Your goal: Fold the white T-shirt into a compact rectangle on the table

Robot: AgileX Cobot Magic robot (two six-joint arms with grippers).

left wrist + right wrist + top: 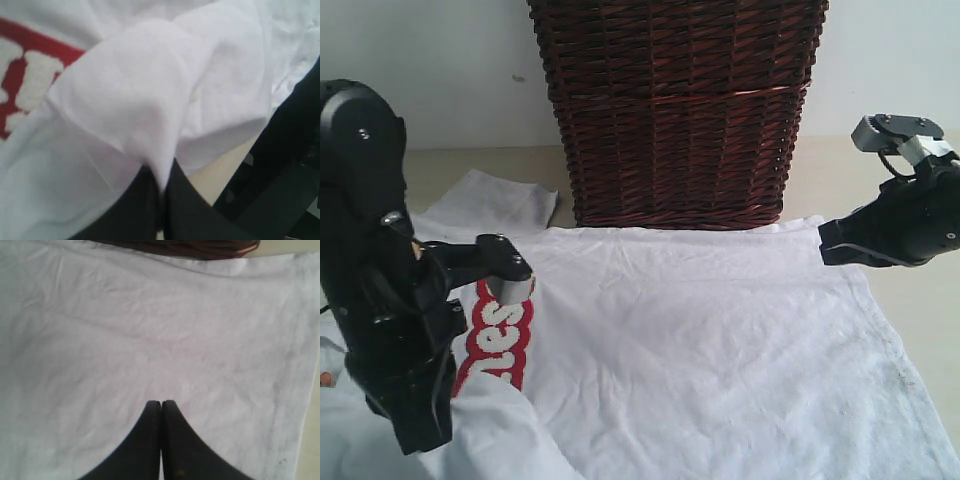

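We see our right gripper [161,406], its two dark fingers pressed together with nothing between them, above the white T-shirt [150,330] lying spread flat. The shirt's stitched edge meets the table [313,450], and the dark wicker basket [200,246] borders the shirt's other edge.

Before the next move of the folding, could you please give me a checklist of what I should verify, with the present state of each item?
1. Grip of the left end effector on the T-shirt: ok, it is shut on a raised fold of cloth.
2. Grip of the right end effector: not ok, it is shut over the shirt with nothing between its fingers.
3. Right part of the shirt lying flat: ok, only light creases.
4. Basket apart from the shirt: cannot tell, it stands right at the far edge.
5. Whole shirt on the table: cannot tell, the near part is out of frame.
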